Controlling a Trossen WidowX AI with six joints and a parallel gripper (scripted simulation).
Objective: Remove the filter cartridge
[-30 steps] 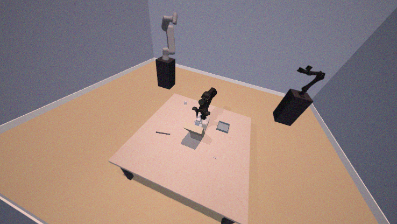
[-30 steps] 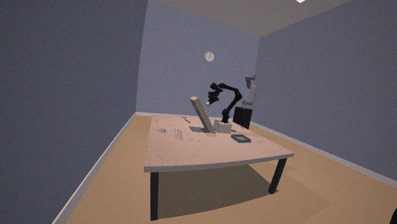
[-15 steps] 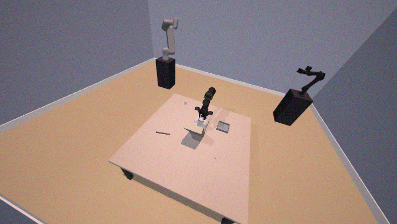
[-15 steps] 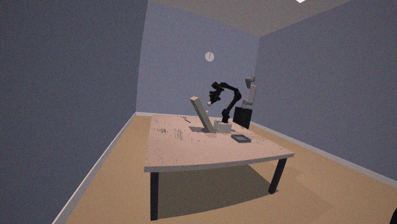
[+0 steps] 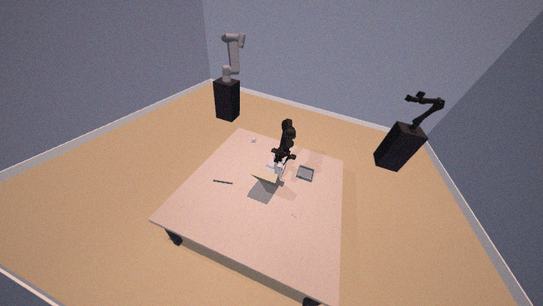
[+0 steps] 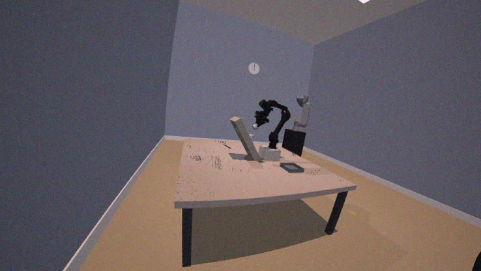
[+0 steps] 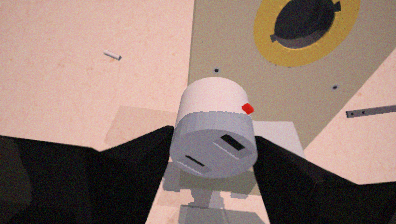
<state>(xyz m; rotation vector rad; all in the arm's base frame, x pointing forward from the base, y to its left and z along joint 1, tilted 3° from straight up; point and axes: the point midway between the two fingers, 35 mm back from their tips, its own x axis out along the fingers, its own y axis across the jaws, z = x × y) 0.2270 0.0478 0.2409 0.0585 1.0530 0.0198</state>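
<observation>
The round cartridge (image 5: 279,166) (image 6: 255,126) (image 7: 212,100) is white with a grey face, two dark slots and a red mark on its side. It is out of the panel. My gripper (image 6: 257,124) (image 7: 212,138) is shut on it, one black finger on each side of the face end, and holds it in the air. The tilted beige panel (image 5: 265,176) (image 6: 244,137) (image 7: 225,30) stands beyond the cartridge. Its dark round socket (image 7: 305,22), inside a yellow ring (image 7: 265,35), is empty. The shallow blue-grey tray (image 5: 304,179) (image 6: 292,171) lies on the table, away from the gripper.
A dark flat bar (image 5: 222,182) (image 6: 227,146) (image 7: 372,111) and a small pale stick (image 5: 293,215) (image 7: 112,55) lie on the table on opposite sides of the panel. A small white object (image 5: 253,140) lies near the back edge. The arm's pale base block (image 6: 271,154) stands between panel and tray.
</observation>
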